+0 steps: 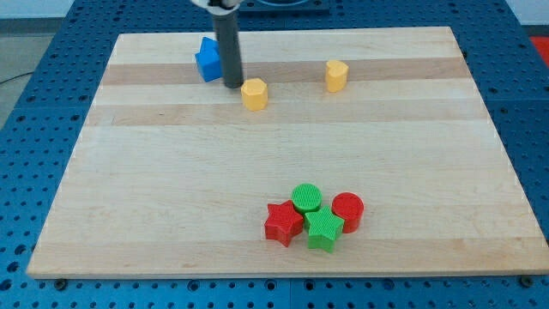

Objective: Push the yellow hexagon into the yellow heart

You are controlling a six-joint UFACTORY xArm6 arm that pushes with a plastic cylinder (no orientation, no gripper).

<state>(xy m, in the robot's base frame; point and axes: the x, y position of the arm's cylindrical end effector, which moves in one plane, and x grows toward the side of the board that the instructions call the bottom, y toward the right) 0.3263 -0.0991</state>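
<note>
The yellow hexagon (254,93) sits on the wooden board near the view's top, left of centre. The yellow heart (335,75) lies to its right and slightly higher, apart from it by a clear gap. My tip (233,85) rests on the board just left of the yellow hexagon, very close to its left side. A blue block (208,60), of unclear shape, lies just left of the rod, partly hidden by it.
A cluster sits near the view's bottom centre: a red star (283,223), a green cylinder (306,199), a green star (324,229) and a red cylinder (347,210). The board's edge (283,272) borders a blue perforated table.
</note>
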